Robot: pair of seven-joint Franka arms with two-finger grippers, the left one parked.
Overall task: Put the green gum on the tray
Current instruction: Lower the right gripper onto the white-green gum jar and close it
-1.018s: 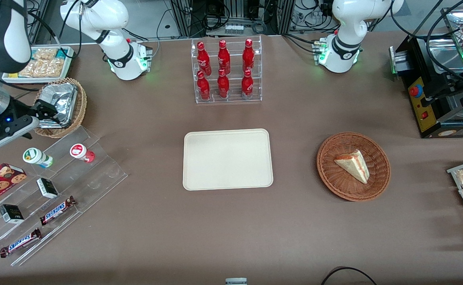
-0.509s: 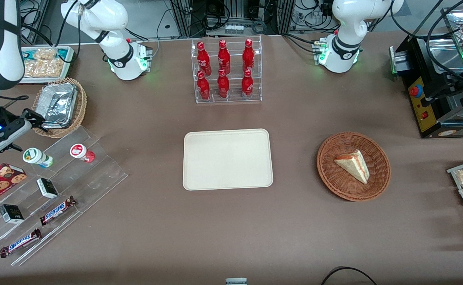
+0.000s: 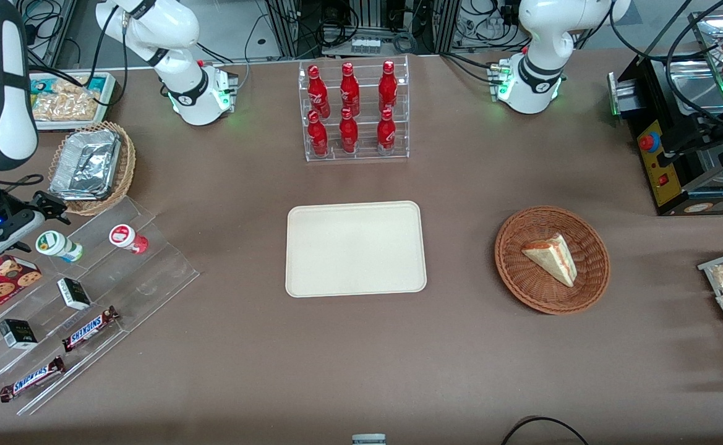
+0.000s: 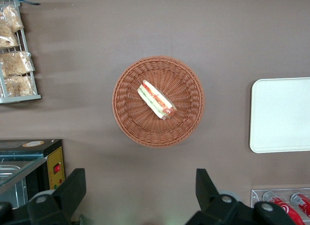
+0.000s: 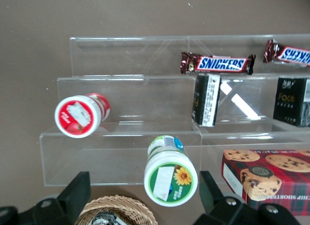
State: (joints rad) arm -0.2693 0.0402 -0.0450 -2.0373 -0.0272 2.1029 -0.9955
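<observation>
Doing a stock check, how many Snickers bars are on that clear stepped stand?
2, both on the low steps nearest the front camera: one Snickers bar, the other nearer still. The claw hovers open above the green gum.

Green gum (image 5: 170,171), cream tray (image 3: 355,248)

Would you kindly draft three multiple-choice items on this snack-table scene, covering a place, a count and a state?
1. Where does the green gum bottle with white lid stand?
A. clear acrylic step rack
B. cream rectangular tray
C. round wicker basket

2. How many red bottles does the clear bottle rack hold?
A. four
B. six
C. eight

3. How is the claw?
A. shut on the gum
B. open, poised at the gum
C. open over the tray

Answers: 1 A, it sits on the clear acrylic step rack; 2 B, two rows of three; 3 B, fingers spread either side of the lid.
</observation>
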